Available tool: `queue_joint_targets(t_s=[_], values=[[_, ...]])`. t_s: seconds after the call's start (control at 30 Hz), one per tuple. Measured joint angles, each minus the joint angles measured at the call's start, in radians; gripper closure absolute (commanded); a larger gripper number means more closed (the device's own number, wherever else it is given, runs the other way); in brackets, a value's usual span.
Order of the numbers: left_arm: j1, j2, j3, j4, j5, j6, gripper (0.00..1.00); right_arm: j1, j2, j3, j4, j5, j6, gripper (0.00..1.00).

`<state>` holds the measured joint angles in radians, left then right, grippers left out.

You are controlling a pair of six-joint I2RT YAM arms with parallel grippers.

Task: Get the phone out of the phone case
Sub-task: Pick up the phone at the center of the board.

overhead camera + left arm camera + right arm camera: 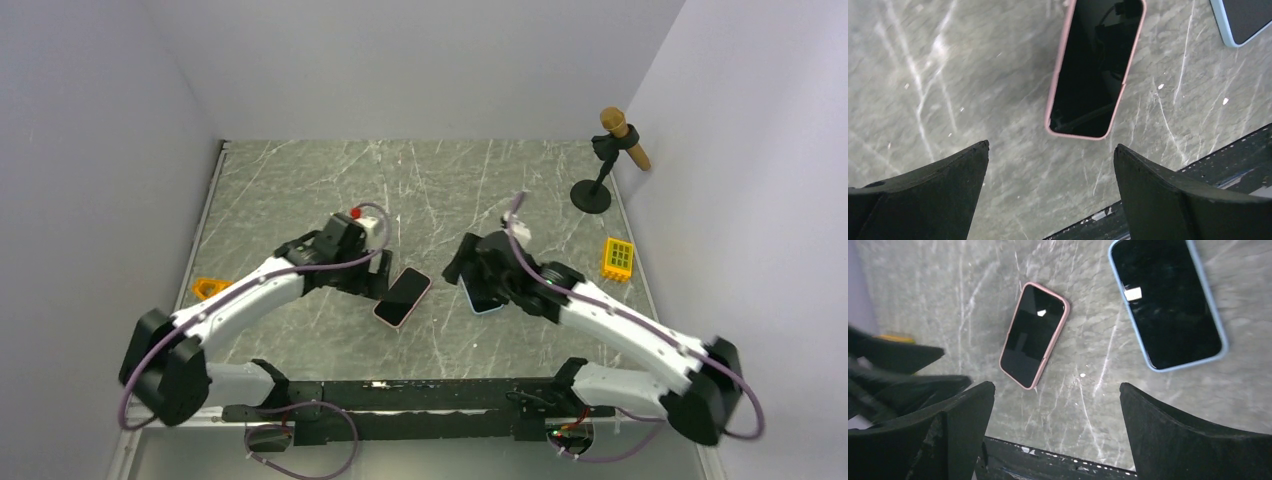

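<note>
White-shelled, black-jointed left arm (245, 290) and right arm (625, 325) carried external purple cables (330, 265); gripper fingers (923, 195) were matte black wedges.

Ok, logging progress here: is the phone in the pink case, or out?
In. The phone fills the pink case rim to rim, its glossy black screen catching reflections; no bare interior shows.

Bright, even overhead light, soft shadows; left wrist view slightly blurred, a glint on the pink-cased phone (1034, 335).

i log: wooden microphone (625, 137) on a black stand (592, 195), far right corner; yellow gridded block (618, 259) near the right edge; orange triangular piece (210, 288) at the left edge.
</note>
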<state>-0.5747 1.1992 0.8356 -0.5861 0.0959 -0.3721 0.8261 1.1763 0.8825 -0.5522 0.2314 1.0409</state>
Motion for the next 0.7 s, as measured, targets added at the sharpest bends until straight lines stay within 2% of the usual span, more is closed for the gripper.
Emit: queue_joint_targets(t_s=[0.17,0.3,0.5,0.7], values=[[-0.144,0.238,0.157,-0.003,-0.08,0.027,0.01,-0.007,-0.316,-0.115,-0.045,0.096,-0.006,0.0],[-0.203,0.407,0.266,-0.018,-0.122,0.06,0.01,-0.01,-0.458,-0.164,-0.096,0.132,-0.017,0.0],[-0.238,0.578,0.381,-0.033,-0.131,0.1,0.01,-0.012,-0.552,-0.221,-0.154,0.14,-0.021,0.0],[-0.252,0.669,0.428,-0.056,-0.135,0.106,0.01,-0.012,-0.536,-0.232,-0.162,0.145,-0.031,0.0]])
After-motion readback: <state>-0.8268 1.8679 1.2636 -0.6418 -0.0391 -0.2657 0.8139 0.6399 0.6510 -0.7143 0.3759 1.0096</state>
